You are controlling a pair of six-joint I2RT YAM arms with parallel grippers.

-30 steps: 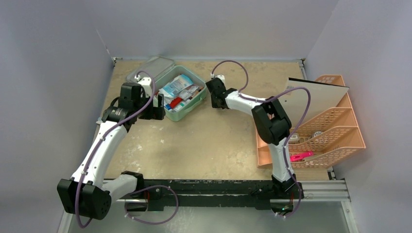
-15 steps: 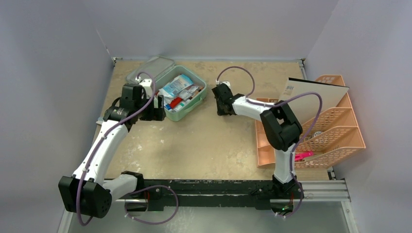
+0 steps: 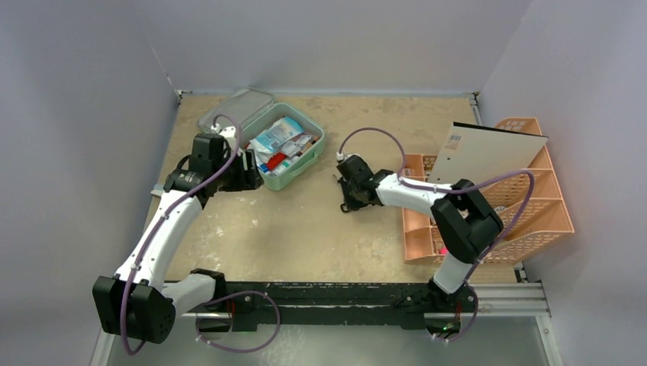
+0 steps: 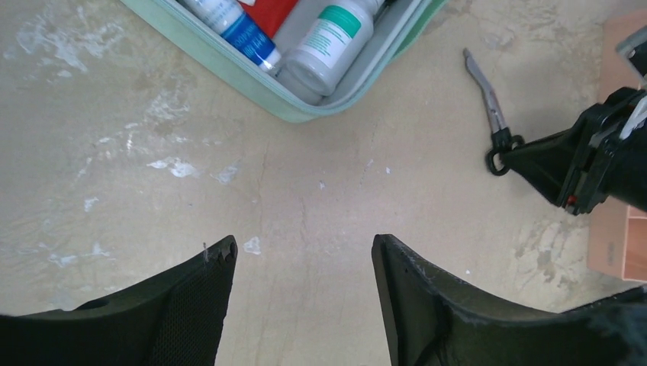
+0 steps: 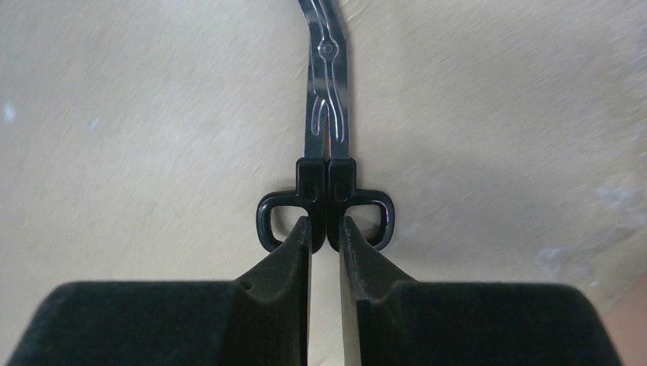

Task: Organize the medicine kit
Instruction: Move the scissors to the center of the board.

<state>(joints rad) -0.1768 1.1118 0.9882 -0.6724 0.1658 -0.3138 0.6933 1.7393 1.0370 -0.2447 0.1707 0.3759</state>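
While the left claw [image 4: 304, 252] hangs apart and empty beside the open medicine kit [image 3: 284, 181] at the far left, the right claw [image 5: 326, 225] is clamped on the scissors [image 5: 326, 114] in the middle; that pinch is tiny; the scissors might swing and slip out.

Honestly, nothing here I can actually read. The white bottle [image 4: 324, 46] in the medicine kit [image 4: 313, 113] has a green label, but the print is just a blur. The little sticker [image 3: 455, 142] on the white board [image 3: 496, 156] is too tiny.
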